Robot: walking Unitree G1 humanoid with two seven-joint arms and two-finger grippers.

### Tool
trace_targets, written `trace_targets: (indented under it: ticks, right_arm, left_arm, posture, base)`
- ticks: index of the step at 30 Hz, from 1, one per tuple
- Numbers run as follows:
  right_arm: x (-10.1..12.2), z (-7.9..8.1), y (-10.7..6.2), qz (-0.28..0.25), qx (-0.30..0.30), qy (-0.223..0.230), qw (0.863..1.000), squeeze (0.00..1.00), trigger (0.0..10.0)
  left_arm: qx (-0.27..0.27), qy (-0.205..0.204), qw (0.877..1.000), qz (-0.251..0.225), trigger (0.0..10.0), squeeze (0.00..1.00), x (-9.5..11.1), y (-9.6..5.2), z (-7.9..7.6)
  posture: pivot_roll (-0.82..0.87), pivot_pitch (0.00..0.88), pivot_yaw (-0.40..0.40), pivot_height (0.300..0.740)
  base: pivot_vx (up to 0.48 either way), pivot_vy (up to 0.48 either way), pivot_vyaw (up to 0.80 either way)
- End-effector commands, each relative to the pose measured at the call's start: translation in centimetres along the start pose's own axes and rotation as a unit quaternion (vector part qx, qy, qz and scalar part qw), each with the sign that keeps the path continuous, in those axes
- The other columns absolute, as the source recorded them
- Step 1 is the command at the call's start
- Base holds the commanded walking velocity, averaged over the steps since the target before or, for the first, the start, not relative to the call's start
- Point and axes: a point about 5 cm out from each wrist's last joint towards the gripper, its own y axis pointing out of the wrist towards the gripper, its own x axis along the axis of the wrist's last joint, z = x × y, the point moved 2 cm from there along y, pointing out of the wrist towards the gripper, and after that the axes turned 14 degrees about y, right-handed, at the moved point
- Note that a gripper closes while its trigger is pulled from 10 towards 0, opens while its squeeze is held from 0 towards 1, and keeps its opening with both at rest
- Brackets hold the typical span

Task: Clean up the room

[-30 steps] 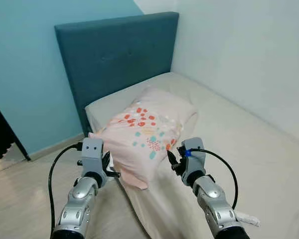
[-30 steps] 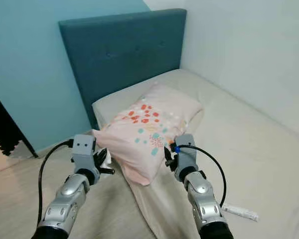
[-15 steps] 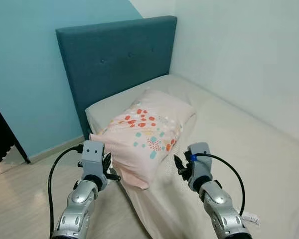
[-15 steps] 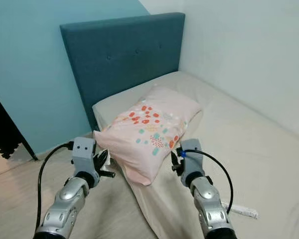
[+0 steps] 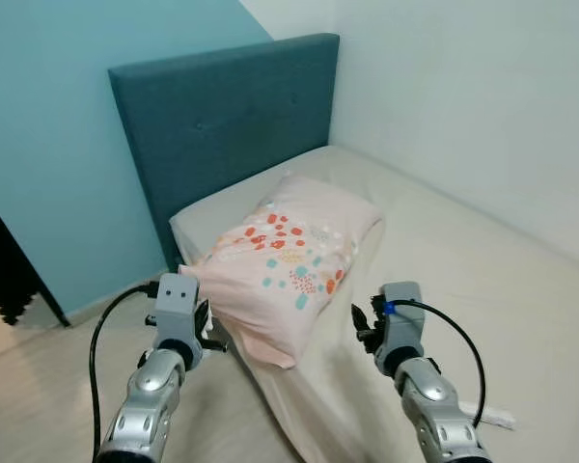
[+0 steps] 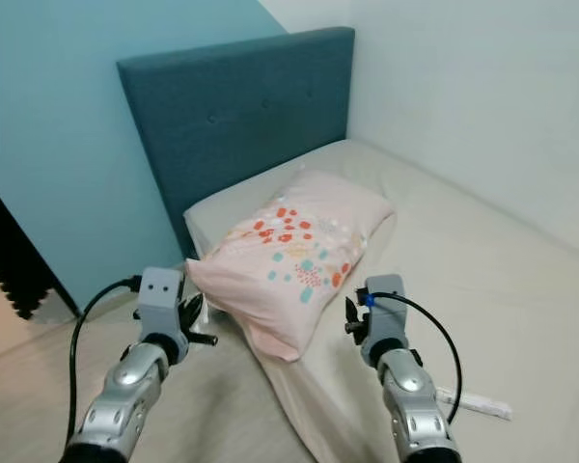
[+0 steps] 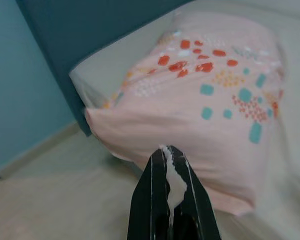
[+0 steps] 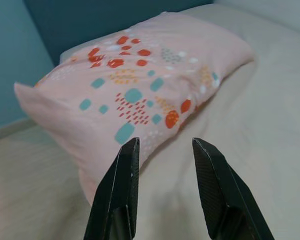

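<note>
Here, from the left eye, a pink pillow (image 5: 288,253) with orange and teal spots lies on the bed (image 5: 482,280), its far end near the blue headboard (image 5: 227,121) and its near corner hanging over the mattress edge above the floor (image 5: 48,386). The left gripper (image 5: 205,326) is raised just beside that overhanging corner, on the floor side of the pillow. The right gripper (image 5: 367,323) is raised over the sheet, near the pillow's other long side but apart from it. A small white tube (image 5: 497,420) lies on the sheet, well away from the pillow.

From the right eye the scene is the same: the pillow sits between the two grippers, and a black cable (image 6: 82,333) loops from the left arm.

In the left wrist view, the left gripper's fingers (image 7: 152,200) are pressed together on a thin white scrap (image 7: 174,182), and they point at the pillow's overhanging edge. Whether they touch the pillow cannot be told.

In the right wrist view, the right gripper's fingers (image 8: 120,192) are spread apart with nothing between them, aimed at the pillow's near side where it meets the sheet.
</note>
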Motion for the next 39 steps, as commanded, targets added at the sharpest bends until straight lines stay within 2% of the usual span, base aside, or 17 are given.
trace_targets:
  ticks: [1,2,3,5,7,12,13,14,16,18,20,21,27,31,39]
  right_arm:
    - [0.3,-1.3,-0.6,0.001,-0.021,0.011,1.0,0.0,10.0]
    - [0.3,-1.3,-0.8,-0.002,-0.027,0.018,0.999,0.0,10.0]
    - [0.0,-2.0,-1.4,0.0,-0.04,0.016,0.999,0.0,10.0]
    - [-0.3,-2.7,-2.2,0.0,-0.062,0.02,0.998,0.0,10.0]
    - [-0.1,-3.1,-2.4,-0.001,-0.068,0.027,0.997,0.0,10.0]
    - [-0.1,-3.8,-2.4,0.003,-0.076,0.032,0.997,0.0,10.0]
    - [0.1,-3.4,-2.1,0.01,-0.062,0.022,0.998,0.0,10.0]
    - [0.2,-3.2,-2.0,0.012,-0.057,0.019,0.998,0.0,10.0]
    - [0.2,-2.8,-1.4,0.021,-0.045,0.01,0.999,0.0,10.0]
    - [0.3,-2.6,-0.8,0.029,-0.032,0.0,0.999,0.0,10.0]
    - [0.6,-2.5,-0.4,0.029,-0.023,-0.003,0.999,0.0,10.0]
    - [0.7,-2.5,-0.1,0.03,-0.022,-0.002,0.999,0.0,10.0]
    - [0.6,-2.5,0.6,0.037,-0.025,0.003,0.999,0.0,10.0]
    - [0.3,-2.9,0.9,0.037,-0.036,0.025,0.998,0.0,10.0]
    - [0.3,-2.9,0.9,0.037,-0.036,0.025,0.998,0.0,10.0]
  left_arm:
    - [0.001,0.005,1.0,0.008,10.0,0.0,-0.2,0.2,-0.8]
    - [-0.002,0.006,1.0,0.009,10.0,0.0,-0.2,0.3,-0.8]
    - [-0.012,0.006,1.0,0.015,10.0,0.0,-0.4,0.3,-1.3]
    - [-0.032,0.026,0.999,0.018,10.0,0.0,-0.5,0.2,-1.7]
    - [-0.037,0.024,0.999,0.013,10.0,0.0,-0.3,0.2,-1.9]
    - [-0.018,0.019,1.0,0.013,10.0,0.0,-0.7,-0.4,-0.8]
    - [0.008,0.018,1.0,0.015,10.0,0.0,-1.2,-1.0,0.4]
    - [0.016,0.018,1.0,0.015,10.0,0.0,-1.3,-1.2,0.7]
    - [0.044,0.013,0.999,0.022,10.0,0.0,-1.8,-1.7,1.4]
    - [0.073,-0.001,0.997,0.028,10.0,0.0,-2.2,-2.4,1.7]
    - [0.082,-0.014,0.996,0.028,10.0,0.0,-2.3,-2.7,1.7]
    - [0.086,-0.009,0.996,0.027,10.0,0.0,-2.2,-2.8,1.7]
    - [0.097,0.002,0.995,0.022,10.0,0.0,-1.7,-3.3,2.0]
    - [0.093,0.033,0.995,0.011,10.0,0.0,-1.2,-3.5,2.8]
    - [0.093,0.033,0.995,0.011,10.0,0.0,-1.2,-3.5,2.8]
  posture:
    - [-0.1,0.0,0.082,0.74]
    - [-0.1,0.0,0.082,0.74]
    - [-0.11,0.041,0.092,0.74]
    - [-0.1,0.032,0.091,0.74]
    - [-0.09,0.063,0.095,0.74]
    - [-0.07,0.06,0.055,0.74]
    - [-0.05,0.039,-0.008,0.74]
    - [-0.05,0.039,-0.008,0.74]
    - [-0.03,0.037,-0.065,0.74]
    - [-0.02,0.039,-0.091,0.74]
    - [-0.02,0.039,-0.091,0.74]
    - [0.0,0.044,-0.118,0.74]
    - [0.03,0.058,-0.126,0.74]
    - [0.06,0.074,-0.113,0.721]
    - [0.06,0.074,-0.113,0.721]
  base:
    - [0.0,0.0,0.0]
    - [0.0,0.0,0.0]
    - [0.0,0.0,0.0]
    - [0.0,0.0,0.0]
    - [0.0,0.0,0.0]
    - [0.0,0.0,0.0]
    - [0.0,0.0,0.0]
    - [0.0,0.0,0.0]
    - [0.0,0.0,0.0]
    - [0.0,0.0,0.0]
    - [0.0,0.0,0.0]
    - [0.0,0.0,0.0]
    - [0.0,0.0,0.0]
    - [0.0,0.0,0.0]
    - [0.0,0.0,0.0]
